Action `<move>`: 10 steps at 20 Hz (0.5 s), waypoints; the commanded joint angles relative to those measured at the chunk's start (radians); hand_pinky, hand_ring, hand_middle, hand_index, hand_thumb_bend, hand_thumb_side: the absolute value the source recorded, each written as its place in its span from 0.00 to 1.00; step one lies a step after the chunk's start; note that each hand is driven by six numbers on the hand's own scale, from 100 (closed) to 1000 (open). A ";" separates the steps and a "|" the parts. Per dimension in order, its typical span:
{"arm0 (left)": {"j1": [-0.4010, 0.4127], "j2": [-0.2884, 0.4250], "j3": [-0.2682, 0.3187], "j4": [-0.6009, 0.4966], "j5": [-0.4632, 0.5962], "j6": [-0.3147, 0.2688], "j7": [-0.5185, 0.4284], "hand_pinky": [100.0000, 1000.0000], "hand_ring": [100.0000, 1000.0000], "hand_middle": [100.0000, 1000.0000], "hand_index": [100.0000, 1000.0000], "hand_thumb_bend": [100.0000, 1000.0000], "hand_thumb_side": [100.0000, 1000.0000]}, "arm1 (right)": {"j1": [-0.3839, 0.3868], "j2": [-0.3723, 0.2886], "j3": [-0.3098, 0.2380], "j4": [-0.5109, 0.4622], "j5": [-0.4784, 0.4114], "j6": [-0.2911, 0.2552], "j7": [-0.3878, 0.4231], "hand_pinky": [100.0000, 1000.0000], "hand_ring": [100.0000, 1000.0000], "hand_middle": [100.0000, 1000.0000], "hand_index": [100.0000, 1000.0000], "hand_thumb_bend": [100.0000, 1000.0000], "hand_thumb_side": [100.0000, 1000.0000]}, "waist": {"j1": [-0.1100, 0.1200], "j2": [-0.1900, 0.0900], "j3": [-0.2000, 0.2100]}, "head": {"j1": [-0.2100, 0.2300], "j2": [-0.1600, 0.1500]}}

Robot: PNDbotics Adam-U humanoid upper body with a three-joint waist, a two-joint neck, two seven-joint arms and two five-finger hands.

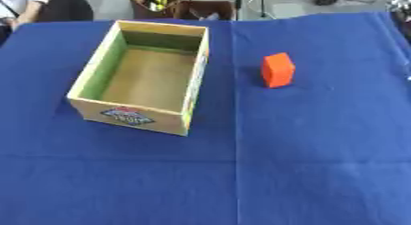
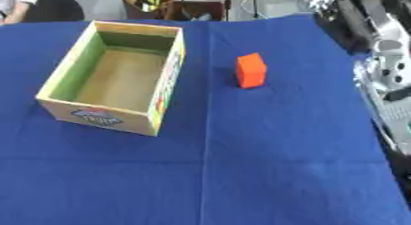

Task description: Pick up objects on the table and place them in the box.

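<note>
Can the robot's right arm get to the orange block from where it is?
Probably yes. The orange block stands alone on the blue cloth, right of the box, with nothing around it. The right arm shows at the right edge, on the block's side; its hand is visible too.

Open cardboard box (image 1: 141, 75) on a bench draped in blue cloth (image 1: 305, 150), left of centre, inside bare, a printed label on its near wall. Orange block (image 1: 278, 70) standing upright to the right of it, well apart. Right robot hand visible at the right edge.
</note>
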 commanded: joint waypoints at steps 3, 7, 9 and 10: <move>0.002 0.016 -0.004 -0.018 0.005 0.001 -0.006 0.43 0.59 0.53 0.74 0.29 0.90 | -0.084 -0.065 0.064 0.092 0.076 -0.015 0.074 0.86 0.85 0.79 0.92 0.33 1.00 | -0.001 -0.025 0.002 | -0.007 0.001; 0.005 0.020 -0.006 -0.018 0.011 0.001 -0.005 0.43 0.59 0.53 0.74 0.29 0.90 | -0.149 -0.093 0.117 0.173 0.133 -0.053 0.131 0.86 0.85 0.81 0.92 0.38 1.00 | -0.002 -0.031 0.004 | -0.009 0.006; 0.006 0.021 -0.008 -0.018 0.013 0.001 -0.007 0.43 0.59 0.53 0.74 0.29 0.90 | -0.179 -0.102 0.140 0.216 0.161 -0.074 0.160 0.85 0.86 0.81 0.91 0.41 1.00 | -0.003 -0.033 0.005 | -0.009 0.006; 0.007 0.022 -0.008 -0.018 0.013 0.002 -0.008 0.43 0.59 0.53 0.74 0.29 0.90 | -0.193 -0.106 0.152 0.238 0.175 -0.085 0.174 0.86 0.86 0.81 0.92 0.42 1.00 | -0.004 -0.034 0.005 | -0.009 0.005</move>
